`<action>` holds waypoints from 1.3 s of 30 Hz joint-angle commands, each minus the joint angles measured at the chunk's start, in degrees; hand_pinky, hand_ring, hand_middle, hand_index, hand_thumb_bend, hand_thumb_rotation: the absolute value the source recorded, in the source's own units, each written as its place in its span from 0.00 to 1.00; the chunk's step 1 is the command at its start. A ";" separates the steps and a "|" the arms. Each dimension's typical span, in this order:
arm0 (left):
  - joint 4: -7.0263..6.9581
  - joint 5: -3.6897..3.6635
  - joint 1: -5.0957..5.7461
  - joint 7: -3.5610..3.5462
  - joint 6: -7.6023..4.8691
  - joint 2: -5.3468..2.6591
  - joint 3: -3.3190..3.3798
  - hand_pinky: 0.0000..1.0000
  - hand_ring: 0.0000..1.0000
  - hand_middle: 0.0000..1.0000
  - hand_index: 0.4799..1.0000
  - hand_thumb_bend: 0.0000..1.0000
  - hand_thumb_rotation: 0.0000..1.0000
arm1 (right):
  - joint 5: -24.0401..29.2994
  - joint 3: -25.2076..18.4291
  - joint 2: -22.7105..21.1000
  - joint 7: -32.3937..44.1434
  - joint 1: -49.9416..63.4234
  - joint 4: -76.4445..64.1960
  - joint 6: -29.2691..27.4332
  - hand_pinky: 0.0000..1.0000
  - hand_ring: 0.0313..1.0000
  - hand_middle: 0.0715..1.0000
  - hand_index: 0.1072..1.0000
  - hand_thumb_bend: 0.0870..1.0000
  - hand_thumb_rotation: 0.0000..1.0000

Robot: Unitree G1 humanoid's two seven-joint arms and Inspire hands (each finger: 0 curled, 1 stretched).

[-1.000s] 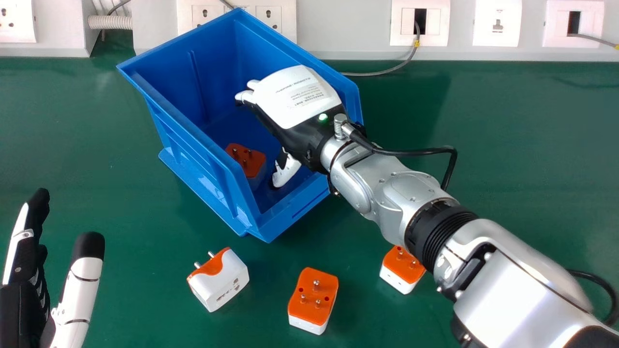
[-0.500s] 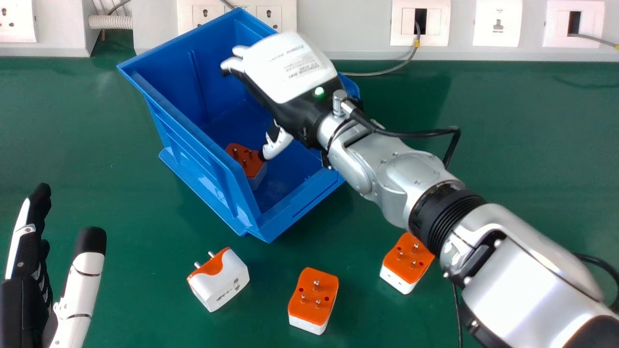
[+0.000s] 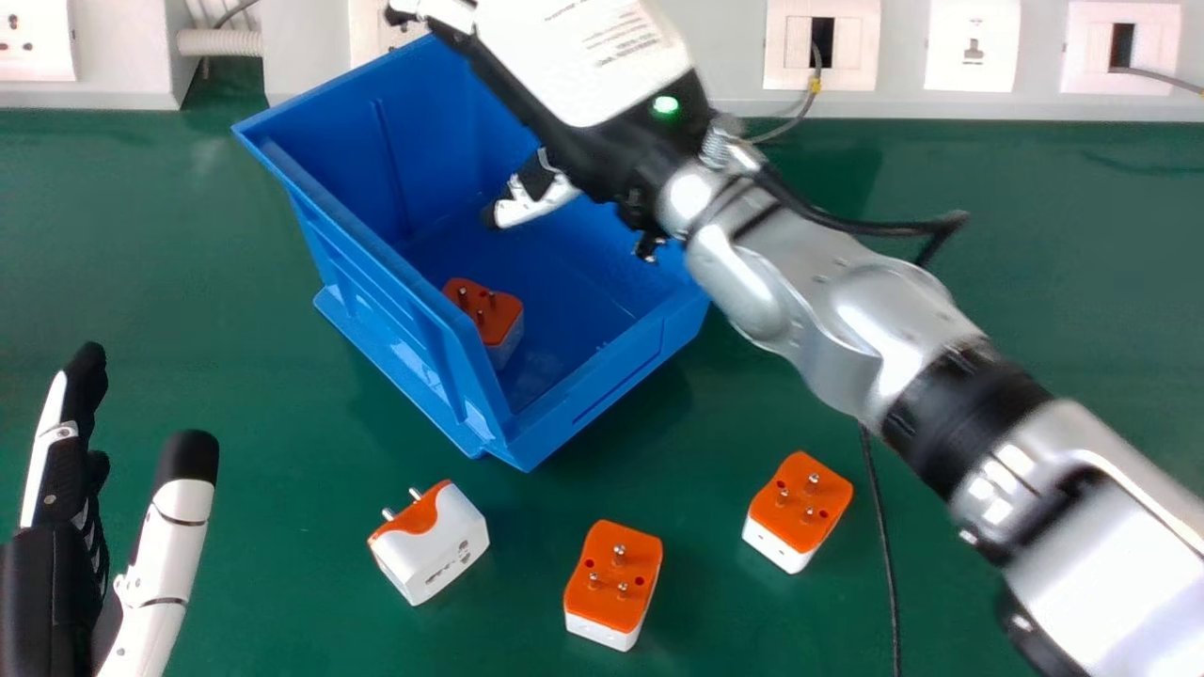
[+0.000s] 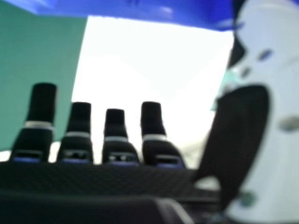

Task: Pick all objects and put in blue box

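Raise your right hand (image 3: 593, 61) clear of the blue box (image 3: 372, 277) before swinging toward four o'clock; its empty fingers (image 4: 80, 120) are straight, slightly apart. There, the orange-and-white adapter (image 3: 798, 512) sits on the desk (image 3: 273, 414), pins up, long axis running one to seven: best grasped across it. Your left hand (image 3: 165, 574) is at eight o'clock.

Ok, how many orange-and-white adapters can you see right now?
4. One adapter sits inside the blue box; three are on the green table, in front of the box. More may be hidden behind the box's walls or the right arm.
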 commanded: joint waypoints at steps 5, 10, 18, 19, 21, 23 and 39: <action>-0.50 0.13 -1.59 0.52 0.82 0.75 -0.06 0.99 1.00 0.98 0.90 0.64 0.83 | 1.10 -6.75 -6.57 5.02 8.55 -19.40 1.17 0.68 0.85 0.89 0.80 0.63 0.20; -0.35 -0.50 -2.14 0.28 0.71 0.79 -0.24 0.99 1.00 0.98 0.90 0.64 0.83 | 2.51 -12.22 -10.00 10.97 18.10 -34.97 2.76 0.69 0.84 0.88 0.79 0.63 0.19; -0.49 -0.86 -1.76 0.14 0.90 0.98 -0.09 0.98 1.00 0.98 0.91 0.64 0.83 | 3.00 -19.04 -11.71 14.16 34.28 -51.04 4.09 0.64 0.82 0.85 0.77 0.68 0.18; -0.39 -0.95 -1.79 0.11 0.84 1.07 -0.05 0.98 1.00 0.98 0.91 0.64 0.83 | 3.18 -19.97 -11.69 13.88 36.49 -52.59 3.79 0.64 0.82 0.85 0.77 0.68 0.18; -0.14 -1.19 -1.85 0.03 0.64 1.27 0.07 0.98 1.00 0.98 0.91 0.64 0.83 | 3.48 -21.60 -11.48 13.12 40.38 -54.92 3.12 0.64 0.82 0.86 0.77 0.66 0.21; -0.02 -1.23 -1.91 -0.03 0.71 1.52 0.30 0.98 1.00 0.98 0.91 0.63 0.83 | 4.05 -23.15 -11.02 12.02 44.52 -56.80 2.37 0.64 0.83 0.86 0.77 0.65 0.23; -0.98 -1.90 -0.93 -0.25 1.05 1.24 0.05 0.99 1.00 0.98 0.92 0.63 0.83 | 1.40 -26.78 -4.64 8.68 64.13 -60.90 5.84 0.71 0.89 0.92 0.85 0.64 0.36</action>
